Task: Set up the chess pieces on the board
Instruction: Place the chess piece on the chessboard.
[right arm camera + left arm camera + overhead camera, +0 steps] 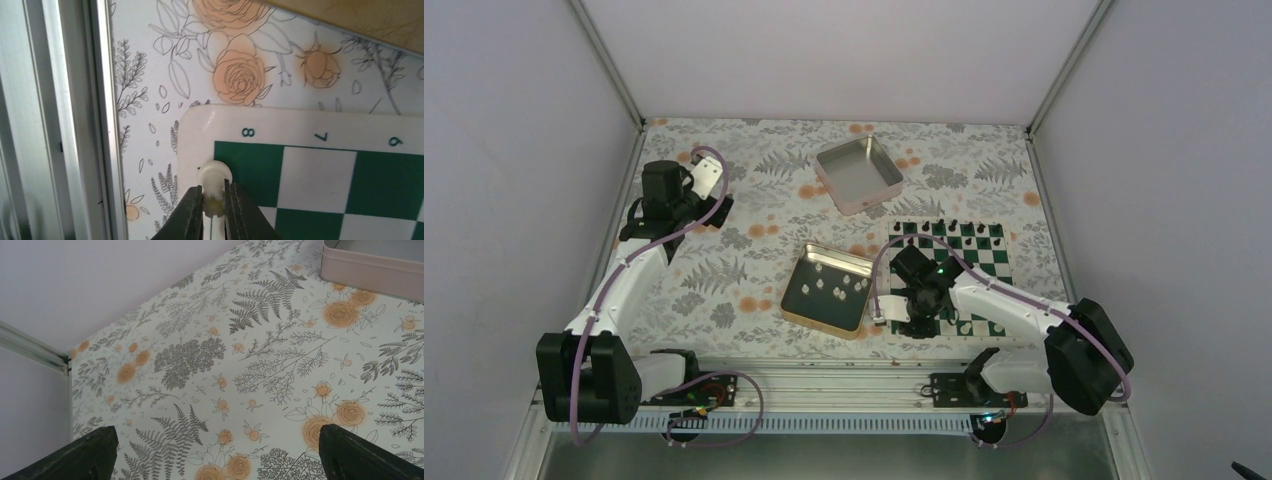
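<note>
My right fingers (195, 206) are clamped on a single white piece (215, 174). On the right wrist camera its long axis runs in line with the fingers, its rounded end pointing away from the lens and down at the board (320, 172). That end sits over the corner of the board, where the pale border meets the first green square. I cannot tell whether the piece touches the board. I cannot tell what kind of piece it is either, since the fingers cover most of it and only the rounded end and a notched band show.

Along the border I read the numerals 8, 7 and 6, upside down in this view. The rest of the board is cut off by the frame. A metal rail (65, 125) runs down the left side.

From above, my right arm hides the near left part of the board. Black pieces (949, 230) stand in its far rows, too small to tell apart. More white pieces (836, 287) lie scattered in a tin (819, 324) on the counter (724, 275), just left of the board. A second tin (859, 175) sits farther back.

My left fingers (85, 452) are spread wide with nothing between them, over the patterned counter at far left, well away from the board
</note>
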{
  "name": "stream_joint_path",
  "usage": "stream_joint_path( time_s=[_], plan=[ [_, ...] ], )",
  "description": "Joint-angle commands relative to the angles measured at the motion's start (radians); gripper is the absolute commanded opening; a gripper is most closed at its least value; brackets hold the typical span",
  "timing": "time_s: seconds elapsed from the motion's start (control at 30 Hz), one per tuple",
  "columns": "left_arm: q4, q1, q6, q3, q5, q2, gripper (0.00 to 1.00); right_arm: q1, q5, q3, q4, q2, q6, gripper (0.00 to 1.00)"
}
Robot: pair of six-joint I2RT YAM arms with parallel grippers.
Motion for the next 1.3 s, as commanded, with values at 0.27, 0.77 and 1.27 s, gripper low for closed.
stream_joint_path(
  time_s=[0.27,0.77,1.27],
  plan=[
    [0.017,-0.006,-0.014,-0.001,-0.006,-0.005,1.0,-0.02,0.002,0.013,0.066,0.026,-0.003,0.07],
    [0.019,-0.006,-0.012,-0.002,0.001,-0.002,1.0,-0.066,0.016,0.035,0.061,0.06,-0.035,0.07],
    [0.015,-0.006,-0.01,0.004,0.0,0.007,1.0,-0.07,-0.015,0.046,0.02,0.093,-0.053,0.1]
  ],
)
